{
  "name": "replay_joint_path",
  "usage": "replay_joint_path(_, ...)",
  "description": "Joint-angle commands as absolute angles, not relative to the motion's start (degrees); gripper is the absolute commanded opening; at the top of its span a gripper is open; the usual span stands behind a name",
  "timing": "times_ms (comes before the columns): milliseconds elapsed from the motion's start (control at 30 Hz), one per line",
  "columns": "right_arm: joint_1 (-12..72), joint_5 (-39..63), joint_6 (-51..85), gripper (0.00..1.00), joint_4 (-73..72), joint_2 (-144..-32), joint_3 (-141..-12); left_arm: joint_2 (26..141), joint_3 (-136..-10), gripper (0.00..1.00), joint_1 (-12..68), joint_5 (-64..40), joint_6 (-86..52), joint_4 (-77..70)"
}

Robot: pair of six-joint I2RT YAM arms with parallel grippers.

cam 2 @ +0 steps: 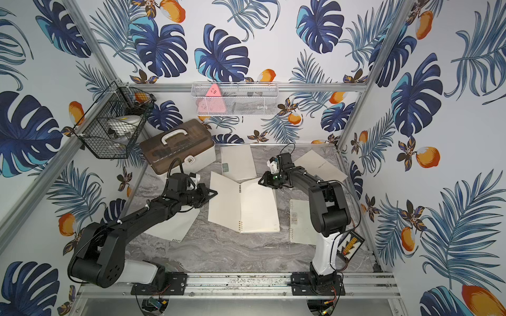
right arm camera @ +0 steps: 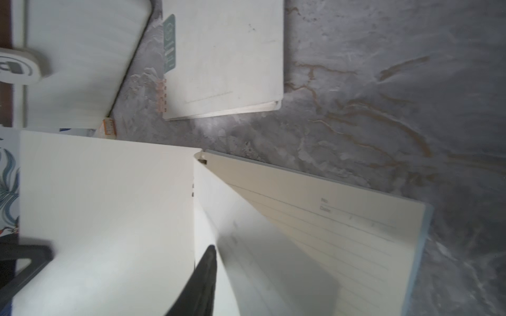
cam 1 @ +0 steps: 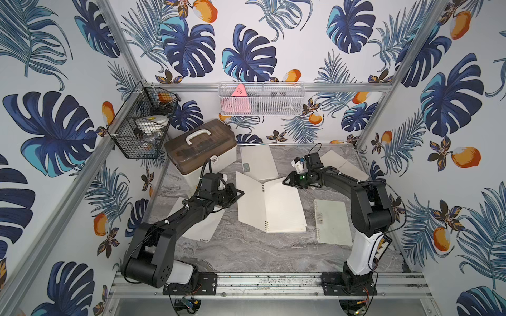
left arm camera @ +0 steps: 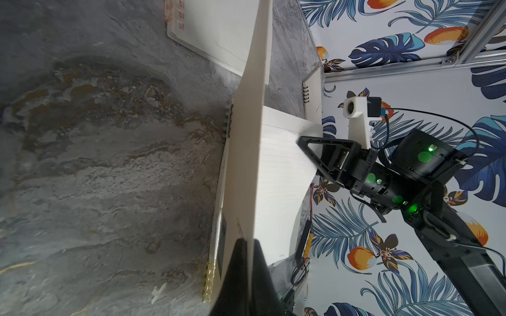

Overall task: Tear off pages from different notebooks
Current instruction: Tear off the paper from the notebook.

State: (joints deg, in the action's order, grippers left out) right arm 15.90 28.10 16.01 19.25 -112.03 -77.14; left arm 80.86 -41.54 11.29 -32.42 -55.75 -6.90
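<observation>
We judge the job to be in its early part. Only one loose page (cam 1: pixel 201 227) lies free, at about 8 o'clock from the centre of the table (cam 1: pixel 246 254), partly under the left arm, with its punched holes along the near edge. We cannot tell which book gave it up. At the centre sits the open notebook (cam 1: pixel 282 210), the one in hand now. Our left gripper (cam 1: pixel 240 194), at the book's 9 o'clock side, is clamped tight on the raised cover (left arm camera: pixel 246 164) and holds it tilted up from the coil. The left wrist view shows its fingers (left arm camera: pixel 235 273) pinching that stiff leaf edge-on. Our right gripper (cam 1: pixel 287 182) is at the book's 1 o'clock corner, on the top lined page (right arm camera: pixel 232 219), which curls up beside one dark finger (right arm camera: pixel 206 273) in the right wrist view. That view is blurred, so we cannot tell whether the jaws stand parted or have the sheet between them. As far as we can see the sheet is joined at the coil, so this tear is not yet made. Three more books lie closed and well apart: the small notebook (cam 1: pixel 260 158) at 12 o'clock, the corner notebook (cam 1: pixel 343 164) at 2 o'clock, and the near notebook (cam 1: pixel 334 223) at 4 o'clock beside the right arm. We reckon most of them are left to do.
</observation>
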Motion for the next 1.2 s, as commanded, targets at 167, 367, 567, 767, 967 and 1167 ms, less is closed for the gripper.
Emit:
replay_joint_path(167,23.6,5.8,8.4,0.08,24.6,-105.7,-77.6,81.3,-41.9,0.00,11.2,-33.1,-55.7,-8.3)
replay_joint_path(367,39.2,-19.4,-1.8,0.07,23.8,-102.1,-76.4,81.3,-40.9,0.00,11.1,-33.0,-56.8,-8.6)
replay_joint_path(567,48.1,-11.4,-5.3,0.00,9.7,-95.6,-63.5,82.0,-39.4,0.00,10.8,-31.7,-60.0,-10.5)
replay_joint_path(767,58.3,-6.6,-8.3,0.00,2.7,-89.8,-52.8,80.1,-37.5,0.00,10.7,-26.0,-63.3,-8.8)
replay_joint_path(967,63.8,-1.4,-6.9,0.00,3.2,-86.7,-48.7,76.1,-34.6,0.00,10.7,-19.2,-67.7,-7.8)
replay_joint_path(1167,69.5,13.4,-4.9,0.00,8.0,-77.6,-48.0,73.0,-34.0,0.00,10.6,-15.0,-67.8,-5.0)
